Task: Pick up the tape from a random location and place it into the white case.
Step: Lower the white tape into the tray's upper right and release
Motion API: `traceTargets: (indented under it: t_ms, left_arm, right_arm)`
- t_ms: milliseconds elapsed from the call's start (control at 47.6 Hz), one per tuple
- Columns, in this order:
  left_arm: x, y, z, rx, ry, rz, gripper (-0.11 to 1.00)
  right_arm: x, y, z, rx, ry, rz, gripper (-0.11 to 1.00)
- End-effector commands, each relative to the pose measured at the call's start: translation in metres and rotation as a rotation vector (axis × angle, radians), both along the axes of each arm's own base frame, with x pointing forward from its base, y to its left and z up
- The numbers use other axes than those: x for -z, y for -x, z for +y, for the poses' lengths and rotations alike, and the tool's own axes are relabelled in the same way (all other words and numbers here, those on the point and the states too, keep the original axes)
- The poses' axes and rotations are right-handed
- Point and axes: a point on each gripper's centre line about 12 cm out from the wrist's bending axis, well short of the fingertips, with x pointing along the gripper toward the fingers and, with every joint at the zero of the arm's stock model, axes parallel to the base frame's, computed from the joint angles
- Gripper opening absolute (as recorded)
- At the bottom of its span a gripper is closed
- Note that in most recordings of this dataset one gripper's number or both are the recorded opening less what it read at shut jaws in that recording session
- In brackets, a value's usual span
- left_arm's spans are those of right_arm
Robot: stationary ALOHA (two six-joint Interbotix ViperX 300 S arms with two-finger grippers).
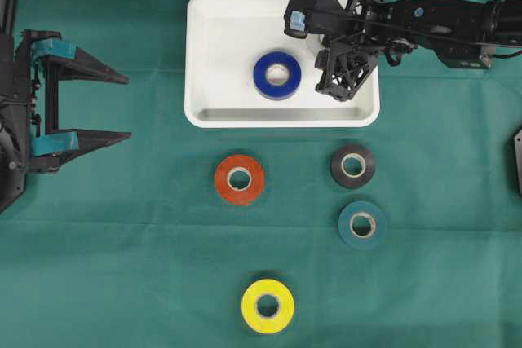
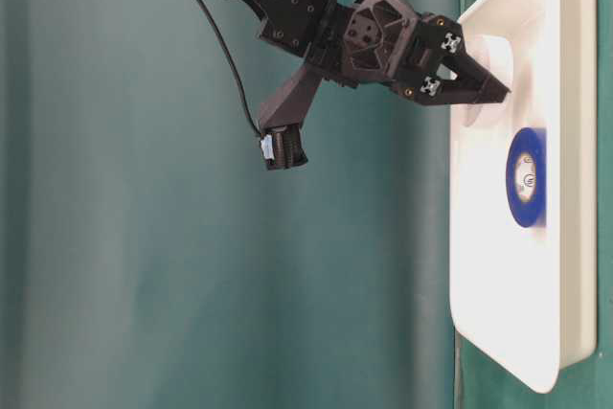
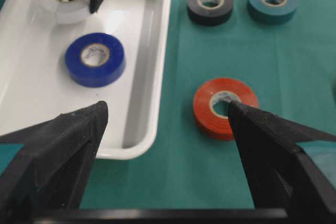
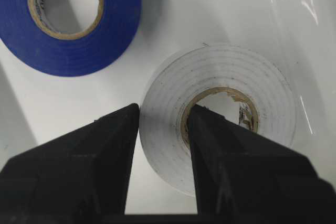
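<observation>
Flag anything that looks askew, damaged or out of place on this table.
Nothing stands out. The blue roll lies flat in the white case; the right gripper pinches the white roll's wall there. Red, black, teal and yellow rolls lie flat on the cloth.

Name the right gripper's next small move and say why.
Probably open: the right gripper is shut on the wall of the white roll of tape, which already seems to lie inside the shallow white plastic case, beside the blue roll of tape.

Bright, even light; glare whitens the white case (image 2: 498, 265); near tool fingers (image 3: 52, 156) blurred
</observation>
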Motion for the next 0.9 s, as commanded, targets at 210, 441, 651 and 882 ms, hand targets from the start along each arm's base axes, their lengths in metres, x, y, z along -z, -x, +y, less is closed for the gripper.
traceTargets:
  t_ms: [210, 441, 651, 882]
  left_arm:
    - [-0.006, -0.002, 0.0, 0.001, 0.001, -0.019, 0.94]
    - [-0.007, -0.002, 0.0, 0.001, -0.001, -0.02, 0.94]
    - [-0.006, -0.002, 0.0, 0.001, 0.0, -0.017, 0.94]
    - [-0.006, -0.002, 0.0, 0.001, 0.0, -0.017, 0.94]
  right_arm:
    - [-0.01, -0.003, -0.003, 0.001, 0.013, -0.021, 0.84]
    - [-0.031, -0.004, -0.005, 0.008, 0.025, -0.023, 0.88]
    - [-0.085, 0.002, -0.009, 0.011, 0.089, -0.036, 0.88]
    - [-0.127, 0.014, -0.01, 0.023, 0.144, -0.041, 0.88]
